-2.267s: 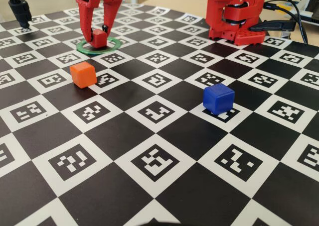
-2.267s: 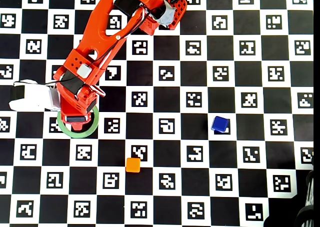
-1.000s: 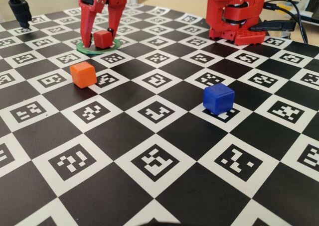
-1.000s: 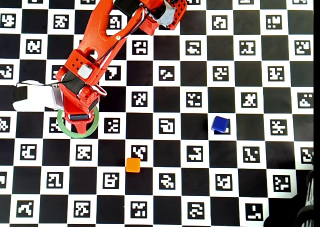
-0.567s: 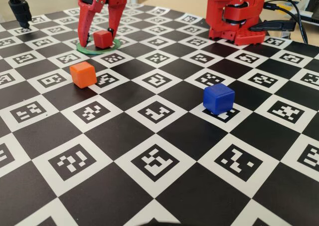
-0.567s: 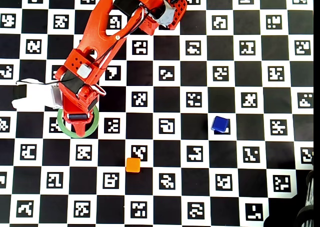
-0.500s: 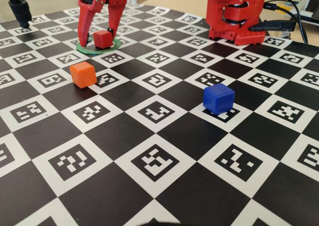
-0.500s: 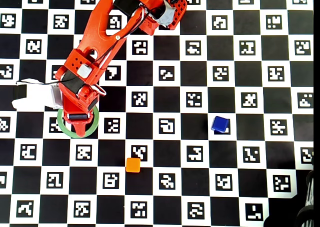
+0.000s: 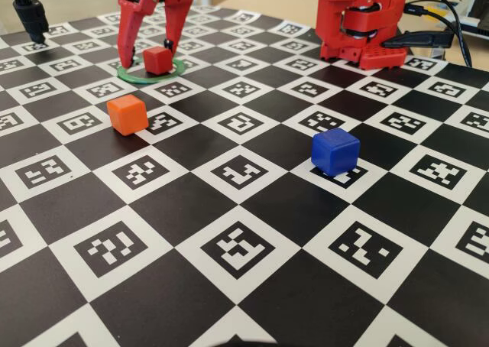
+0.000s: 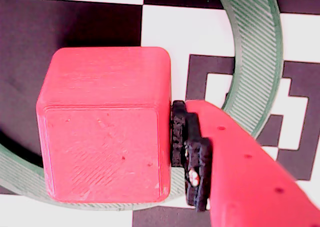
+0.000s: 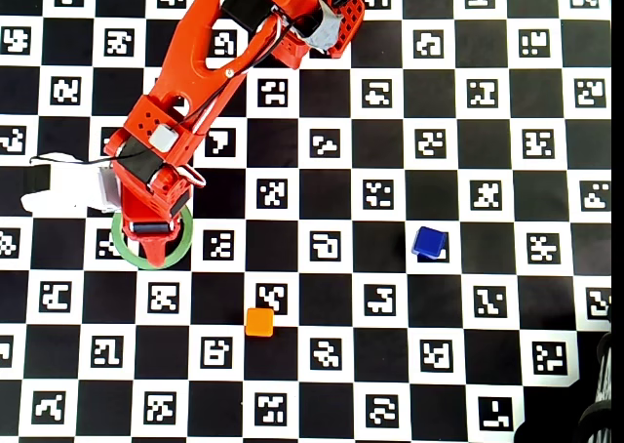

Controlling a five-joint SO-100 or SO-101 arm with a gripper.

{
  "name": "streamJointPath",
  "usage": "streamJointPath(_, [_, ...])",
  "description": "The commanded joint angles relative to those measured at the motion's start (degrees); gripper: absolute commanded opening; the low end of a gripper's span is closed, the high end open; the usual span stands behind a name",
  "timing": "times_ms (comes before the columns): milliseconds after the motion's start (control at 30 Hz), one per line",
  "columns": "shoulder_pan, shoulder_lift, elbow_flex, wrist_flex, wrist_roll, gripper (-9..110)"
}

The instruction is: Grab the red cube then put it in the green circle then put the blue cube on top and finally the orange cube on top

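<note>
Board open around orange cube [image 9: 127, 114], blue cube [image 9: 335, 150].

The counter [image 9: 252, 301] has a black and white checker pattern with square markers. On it lie the green circle [image 9: 178, 67] with the red cube [image 9: 158, 59] inside, the orange cube [image 9: 127, 114] near it, and the blue cube [image 9: 335, 150] well apart.

Red-orange arm [image 11: 210, 62] reaching from top centre down-left across checkerboard marker mat [image 11: 390, 297]. Gripper [image 11: 151, 230] directly over green circle [image 11: 125, 251] — ring's upper part covered, jaw state not readable from above. Orange cube [image 11: 258, 322] below and right of ring, well apart. Blue cube [image 11: 429, 242] far right, mid-height — on a white marker square.
</note>
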Motion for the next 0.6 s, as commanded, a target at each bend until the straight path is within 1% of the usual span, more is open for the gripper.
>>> streamJointPath(0, [0.97,6.77,-5.98,1.49,0.35,37])
streamJointPath(300, [0.97,9.67,-13.62,10.02,0.70,36])
streamJointPath(567, [0.70,10.20,-25.31,20.21,3.25,36])
